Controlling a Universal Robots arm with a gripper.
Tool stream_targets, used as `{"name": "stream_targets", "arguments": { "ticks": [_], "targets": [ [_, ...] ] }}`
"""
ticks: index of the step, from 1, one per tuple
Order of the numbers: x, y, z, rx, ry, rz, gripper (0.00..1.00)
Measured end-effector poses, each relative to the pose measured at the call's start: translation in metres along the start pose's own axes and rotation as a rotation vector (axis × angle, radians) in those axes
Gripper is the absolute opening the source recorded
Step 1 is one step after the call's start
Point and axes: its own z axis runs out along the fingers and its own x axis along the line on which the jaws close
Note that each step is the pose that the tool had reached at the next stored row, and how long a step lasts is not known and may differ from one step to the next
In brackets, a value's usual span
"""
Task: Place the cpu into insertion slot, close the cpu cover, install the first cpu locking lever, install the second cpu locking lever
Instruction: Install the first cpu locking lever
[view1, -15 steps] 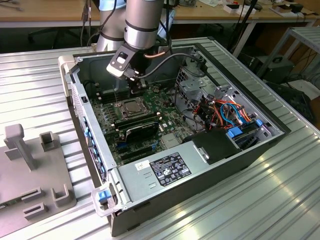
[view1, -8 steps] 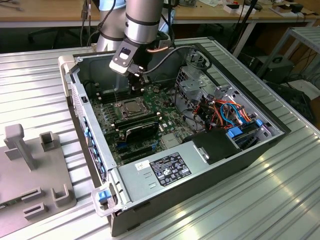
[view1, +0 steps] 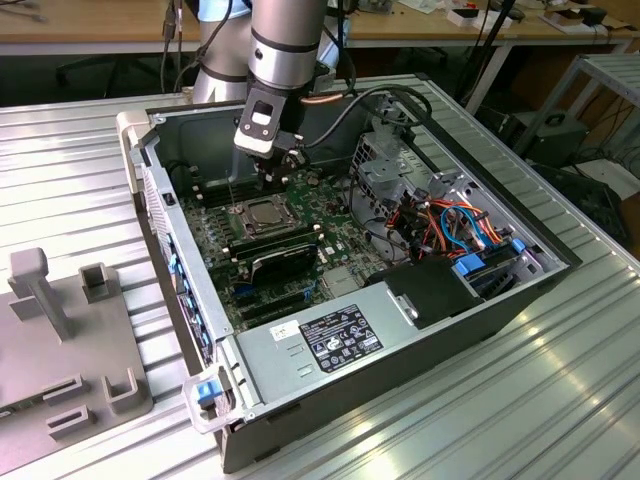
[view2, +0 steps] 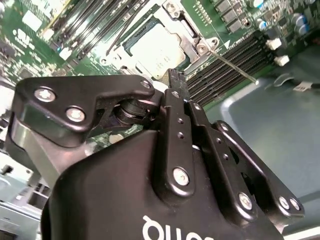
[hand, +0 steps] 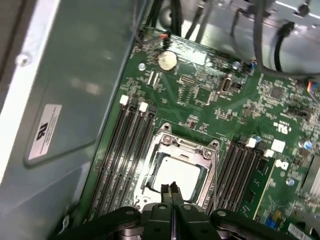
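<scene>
- We see an open computer case lying on a ribbed metal desk. The robot arm reaches down into it from above.
- The pincer hangs just above the cpu. In the first wrist view its two black fingers are pressed together with nothing between them.
- The cpu, a flat square with a dull silver top, lies flat in the insertion slot, which is set into the green circuit board.
- The cpu cover, a silvery frame with a cut-out centre, lies down around the cpu, and the chip's top shows through the opening.
- In the second wrist view, a thin metal lever sticks out from one corner of the cover and slants across the neighbouring memory slots, raised rather than tucked down.
- Long black memory slots run along both sides of the socket.
- A round silver coin battery sits on the board, well apart from the socket.
- In the exterior view, a silver power supply with a label fills the near end of the case.
- Orange and blue cables bunch together toward the exterior view's right.
- A grey fixture with upright posts stands on the desk at the exterior view's left, outside the case.
</scene>
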Motion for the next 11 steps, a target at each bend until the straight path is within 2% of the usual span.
{"name": "stream_targets", "arguments": {
  "ticks": [6,8,10,11],
  "targets": [
    [0.003,-0.008,0.0001,-0.0003,0.0007,-0.032,0.11],
    [0.0069,-0.0184,0.0002,-0.0006,0.0012,-0.034,0.11],
    [0.0093,-0.0248,0.0003,-0.001,0.0022,-0.034,0.11],
    [0.0113,-0.0302,0.0003,-0.0011,0.0027,-0.035,0.11]
  ]
}}
